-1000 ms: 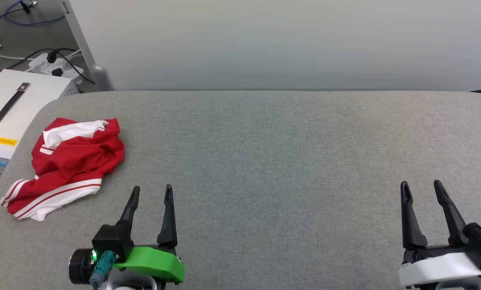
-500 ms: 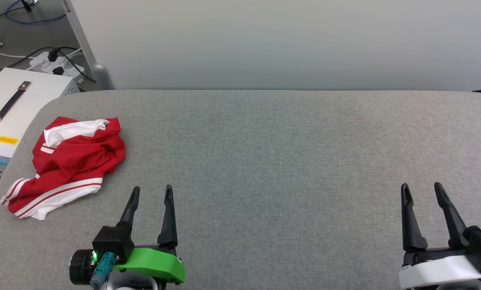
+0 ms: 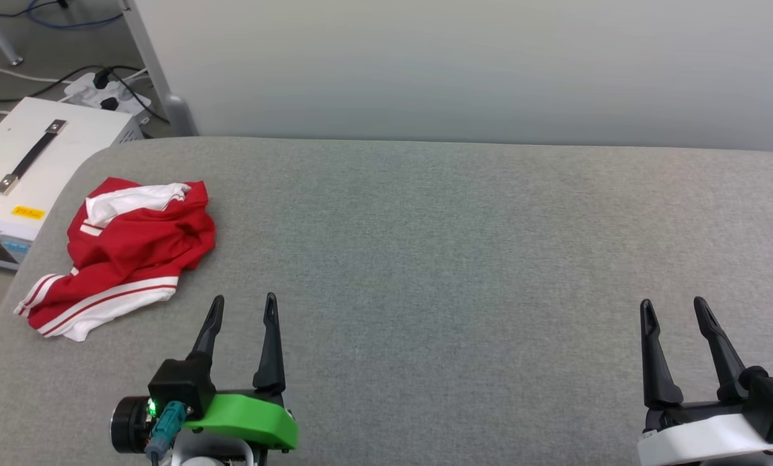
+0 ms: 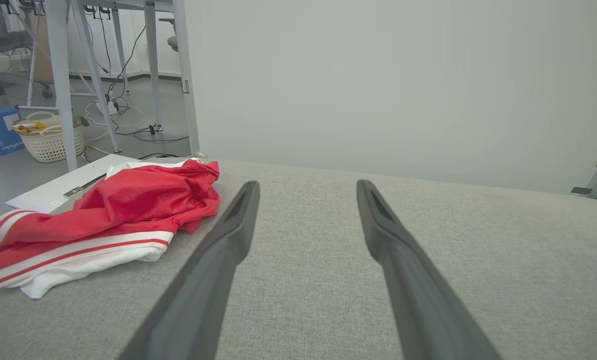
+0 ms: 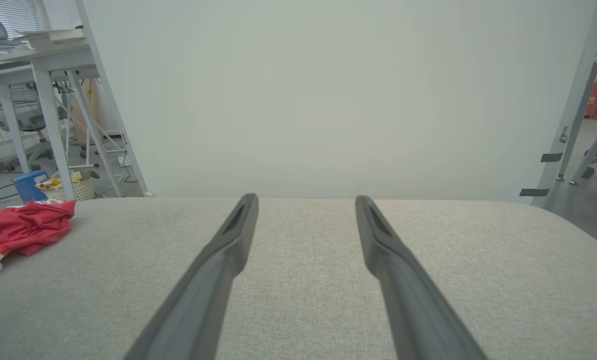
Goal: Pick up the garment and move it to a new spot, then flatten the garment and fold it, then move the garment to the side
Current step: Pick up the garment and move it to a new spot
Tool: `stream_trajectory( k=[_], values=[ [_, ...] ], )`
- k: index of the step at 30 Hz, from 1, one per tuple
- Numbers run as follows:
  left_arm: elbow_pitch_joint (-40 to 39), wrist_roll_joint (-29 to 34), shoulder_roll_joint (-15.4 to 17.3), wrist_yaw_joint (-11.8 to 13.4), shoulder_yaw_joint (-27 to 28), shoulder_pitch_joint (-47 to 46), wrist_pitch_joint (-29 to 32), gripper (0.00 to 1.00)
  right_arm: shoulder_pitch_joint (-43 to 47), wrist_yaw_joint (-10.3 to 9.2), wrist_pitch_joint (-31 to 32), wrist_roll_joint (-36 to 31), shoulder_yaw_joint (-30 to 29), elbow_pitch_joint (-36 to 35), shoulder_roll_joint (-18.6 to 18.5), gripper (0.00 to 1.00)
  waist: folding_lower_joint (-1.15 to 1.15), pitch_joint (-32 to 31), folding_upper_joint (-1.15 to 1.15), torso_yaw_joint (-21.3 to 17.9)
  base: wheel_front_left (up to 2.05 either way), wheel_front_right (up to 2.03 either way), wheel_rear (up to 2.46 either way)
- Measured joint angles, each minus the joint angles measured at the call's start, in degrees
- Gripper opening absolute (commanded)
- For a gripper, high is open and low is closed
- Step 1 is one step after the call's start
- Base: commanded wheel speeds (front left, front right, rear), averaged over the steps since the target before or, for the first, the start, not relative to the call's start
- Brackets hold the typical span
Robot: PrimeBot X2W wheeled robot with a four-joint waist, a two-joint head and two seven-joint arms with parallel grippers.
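Red T-shirt (image 3: 134,246) lies crumpled at the far left of our grey padded table (image 3: 458,246), beside what may be a white equipment case (image 3: 30,168). Our left gripper (image 3: 244,299), near it, and right gripper (image 3: 672,303), well apart at the near right, both stand released, empty.

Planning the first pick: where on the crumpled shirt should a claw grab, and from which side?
Probably the raised red bunch of the shirt, on its right side, taken from above by the open left claw: folds stand up there, while the striped white hem lies flat.
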Motion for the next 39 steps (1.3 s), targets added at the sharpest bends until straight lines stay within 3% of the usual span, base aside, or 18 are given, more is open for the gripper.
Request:
stream_trajectory(
  k=[12,39],
  values=[
    [-0.1,0.2,0.0,0.5,1.4,-1.6,0.0,1.00,-0.1,0.00,-0.1,-0.9,1.3,-0.4,0.0,1.00,0.00,1.6,0.00,5.3,0.00,0.00,0.00],
    [-0.4,-2.9,0.0,1.7,3.8,-3.1,0.0,1.00,-2.4,0.00,-0.1,-3.7,3.6,-0.7,0.0,1.00,0.00,5.8,0.00,21.6,0.00,0.00,0.00]
  ],
)
